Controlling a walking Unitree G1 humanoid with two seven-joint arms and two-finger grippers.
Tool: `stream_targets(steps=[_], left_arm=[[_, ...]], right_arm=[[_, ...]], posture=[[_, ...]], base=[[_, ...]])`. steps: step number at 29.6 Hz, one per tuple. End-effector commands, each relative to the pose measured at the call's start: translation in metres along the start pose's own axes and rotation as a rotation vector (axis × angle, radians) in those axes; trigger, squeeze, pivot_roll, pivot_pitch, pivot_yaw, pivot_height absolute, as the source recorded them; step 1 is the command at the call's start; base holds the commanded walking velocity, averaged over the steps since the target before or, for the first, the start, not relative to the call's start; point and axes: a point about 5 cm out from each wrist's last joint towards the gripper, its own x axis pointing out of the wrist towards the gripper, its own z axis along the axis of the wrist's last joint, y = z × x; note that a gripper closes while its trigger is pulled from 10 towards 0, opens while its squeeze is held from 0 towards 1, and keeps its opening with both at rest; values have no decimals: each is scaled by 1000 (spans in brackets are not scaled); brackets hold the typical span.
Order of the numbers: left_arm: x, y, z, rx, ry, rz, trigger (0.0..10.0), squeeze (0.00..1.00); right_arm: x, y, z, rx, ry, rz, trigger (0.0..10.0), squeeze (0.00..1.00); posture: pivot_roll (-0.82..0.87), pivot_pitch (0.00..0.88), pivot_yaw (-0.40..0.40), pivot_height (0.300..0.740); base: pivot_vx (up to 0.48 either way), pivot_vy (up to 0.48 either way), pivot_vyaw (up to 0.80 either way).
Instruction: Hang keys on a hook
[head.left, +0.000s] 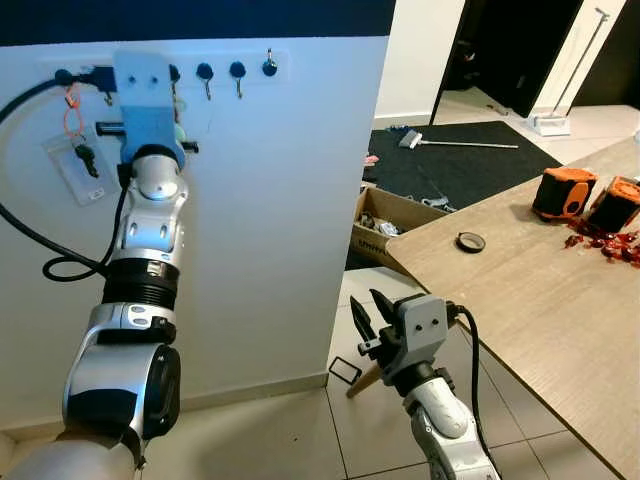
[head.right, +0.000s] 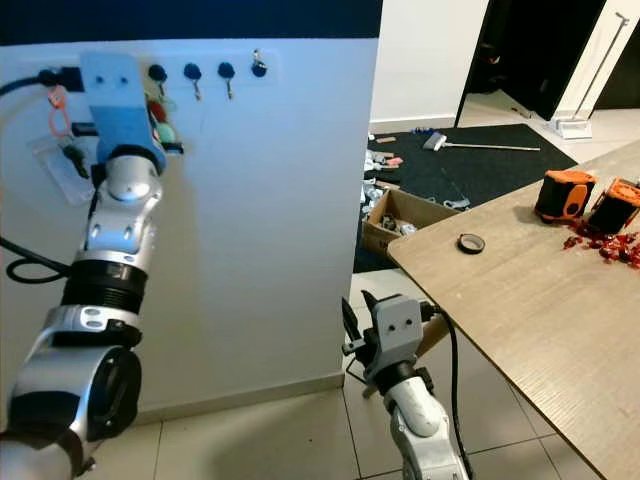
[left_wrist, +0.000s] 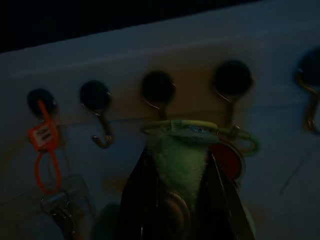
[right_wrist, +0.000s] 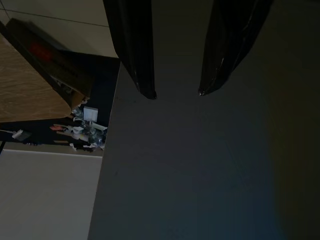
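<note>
The left end effector (left_wrist: 180, 200) is raised against the white wall (head.left: 280, 220), right at the row of black-knobbed hooks (head.left: 237, 72). In the left wrist view its two black fingers (left_wrist: 137, 200) are seen closed on a green fob (left_wrist: 180, 160), taken here to be part of the keys (left_wrist: 227, 155), with a red disc and a pale green loop just beside it. The loop lies near the shank of one hook (left_wrist: 231, 100), but whether it is already caught on that hook cannot be told in the dim picture.

An orange tag (head.left: 72, 115) with another set of keys and a clear card holder is already hung from the leftmost hook. Other hooks in the row are bare.

The task is judged to be well advanced: the keys are carried up to the hook rail and held at hook height. What is judged to be left is for the ring to be slipped over a hook tip, the grip to be released, and the arm to be drawn back without the keys being pulled off.

The right end effector (head.left: 374, 322) is held low beside the wooden surface (head.left: 540, 300), with its fingers (right_wrist: 137, 50) parted and nothing between them.
</note>
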Motion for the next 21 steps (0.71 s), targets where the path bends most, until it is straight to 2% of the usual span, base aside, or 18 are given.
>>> stream_targets(steps=[1,5,6,8,9,10,11,12,21], left_arm=[[1,3,-2,49,-4,-4,10000,0],[-1,0,-4,61,-4,-19,10000,0],[-7,-6,-12,82,2,-58,10000,235],[-10,-7,-15,89,4,-70,10000,235],[-12,-8,-18,92,8,-78,10000,427],[-14,-9,-21,100,11,-82,10000,694],[-14,-9,-21,100,11,-82,10000,694],[-17,-9,-26,101,18,-92,10000,1000],[-24,-11,-30,130,4,-113,10000,1000]], right_arm=[[-1,1,0,0,7,1,10000,0],[-2,1,0,0,8,0,10000,0],[-2,1,0,-1,9,-3,10000,0],[-2,1,0,-1,10,-4,10000,0],[-3,1,-1,-1,11,-5,10000,0],[-3,1,-1,-1,12,-4,10000,0],[-3,1,-1,-1,12,-4,10000,0],[-3,1,-1,0,13,-3,10000,0],[-1,1,-1,1,14,6,10000,0]], posture=[[44,149,4,740],[42,149,4,740],[42,149,5,740],[42,149,5,740],[42,149,5,740],[42,149,5,740],[42,149,5,740],[42,149,5,740],[52,151,-6,740]], base=[[0,0,0],[0,0,0],[0,0,0],[0,0,0],[0,0,0],[0,0,0],[0,0,0],[0,0,0],[0,0,0]])
